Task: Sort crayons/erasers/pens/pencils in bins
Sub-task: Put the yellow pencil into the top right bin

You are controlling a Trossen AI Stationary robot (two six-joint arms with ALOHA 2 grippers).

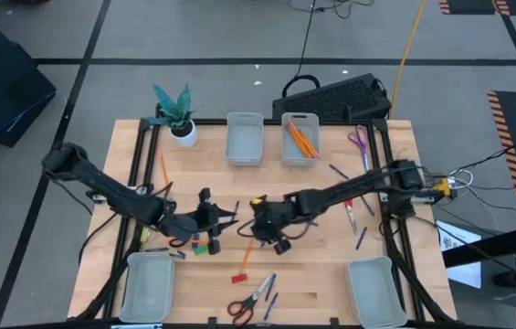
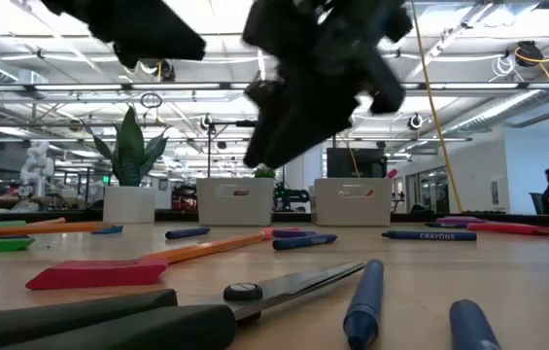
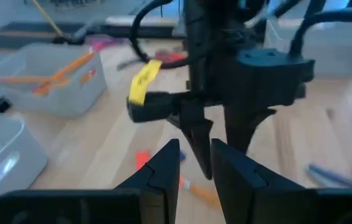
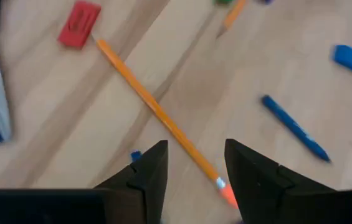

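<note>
Near me, a red eraser [image 1: 238, 278] lies on the table [image 1: 321, 283]. My right fingers [image 4: 194, 163] hang apart over an orange pencil [image 4: 157, 112] at mid-table — my left fingers [image 3: 194, 163], slightly apart, hover just left. Far off, one bin [image 1: 300, 139] holds pencils.

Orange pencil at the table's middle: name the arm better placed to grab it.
Right. The right gripper hangs open directly over the pencil, fingers straddling it. The left gripper sits beside it, nearer the erasers.
</note>
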